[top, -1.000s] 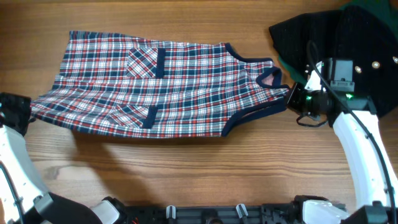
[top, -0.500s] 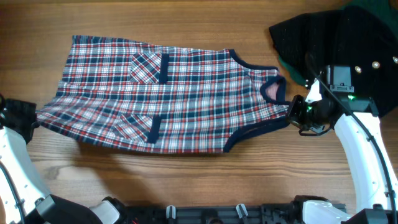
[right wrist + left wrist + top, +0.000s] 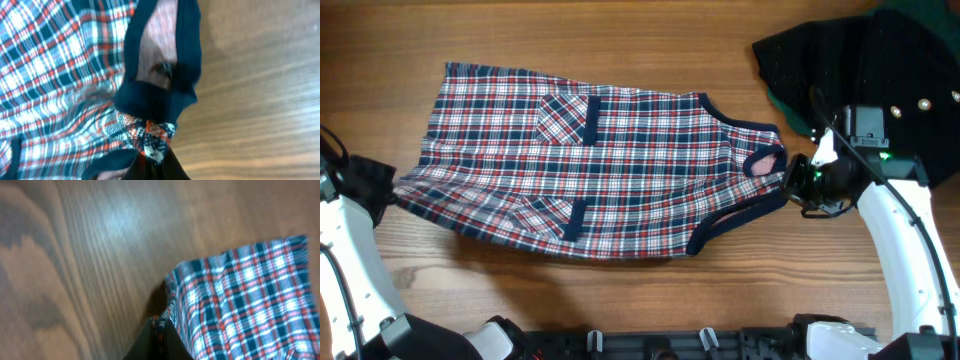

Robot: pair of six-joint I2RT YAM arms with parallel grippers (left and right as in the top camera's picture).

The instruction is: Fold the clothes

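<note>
The clothes (image 3: 600, 160), a sleeveless plaid garment in red, white and navy with navy trim and two patch pockets, lie spread across the wooden table, hem to the left, neck to the right. My left gripper (image 3: 388, 190) is shut on the hem's near corner; in the left wrist view the plaid edge (image 3: 235, 305) runs into my left gripper (image 3: 161, 330). My right gripper (image 3: 790, 178) is shut on the shoulder strap by the neck opening. In the right wrist view the bunched plaid strap (image 3: 150, 135) is pinched in my right gripper (image 3: 159, 162).
A black garment with small metal studs (image 3: 840, 60) lies at the back right, partly under my right arm. Dark green fabric (image 3: 930, 15) shows in the far right corner. Bare wooden table (image 3: 620, 290) runs along the front.
Both grippers have carried the garment toward the front edge. The plaid cloth still lies spread between them.
</note>
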